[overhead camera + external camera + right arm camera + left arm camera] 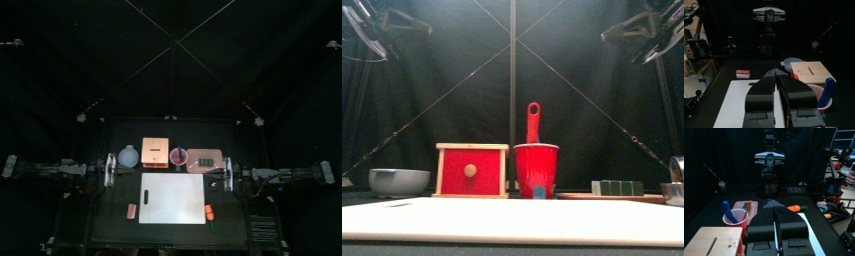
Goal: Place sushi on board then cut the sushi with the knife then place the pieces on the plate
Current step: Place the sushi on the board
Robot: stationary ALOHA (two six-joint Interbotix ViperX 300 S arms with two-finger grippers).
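The dark green sushi roll (619, 187) lies on the pink tray (205, 160) behind the white cutting board (174, 198). Left of the tray stands a red cup (536, 168) with a red knife handle (533, 122) sticking up; the blue knife (726, 210) shows in the left wrist view. My left gripper (112, 169) hovers at the board's back left corner, shut and empty. My right gripper (227, 171) hovers at the back right corner, by the tray's right end, also shut and empty. Both are raised well above the table.
A wooden box (158, 152) with a red drawer front stands left of the cup, and a blue-grey bowl (127, 156) left of that. A small toy food (131, 210) lies left of the board and an orange one (211, 213) at its front right corner.
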